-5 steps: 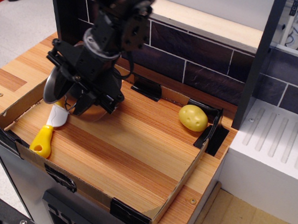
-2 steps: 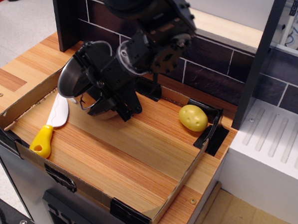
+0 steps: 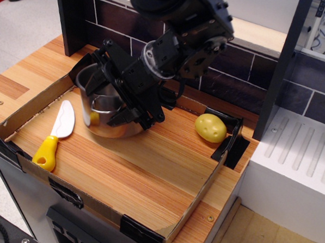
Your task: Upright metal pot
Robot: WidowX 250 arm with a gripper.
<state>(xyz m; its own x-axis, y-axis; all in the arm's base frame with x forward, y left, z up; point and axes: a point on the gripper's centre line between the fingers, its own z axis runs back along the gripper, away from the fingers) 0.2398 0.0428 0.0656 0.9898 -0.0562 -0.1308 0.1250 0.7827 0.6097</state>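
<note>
Pot: metal pot [image 3: 109, 114] stands almost upright at the far left of the cardboard tray [image 3: 24, 166], base on the wooden worktop [image 3: 149, 164], mouth facing up with a slight lean to the left.
Hand: black hand [image 3: 132, 95] grips the pot at its right rim and wall, clenched on it.
Step in hand: by my judgement the righting is nearly finished; what remains is to seat the base flat.
How to do it well: ease the last tilt out slowly, let the whole base meet the wood before letting go, then open and lift straight away so the rim is not dragged.
Risk: mirror-smooth walls may slip if released while leaning.
Neighbours: yellow-handled toy knife [image 3: 55, 135] lies just left of the pot; yellow potato toy [image 3: 210, 128] sits well apart at the right.
Change: a moment ago the pot's mouth tipped steeply leftward; now it faces nearly upward and sits further right.
</note>
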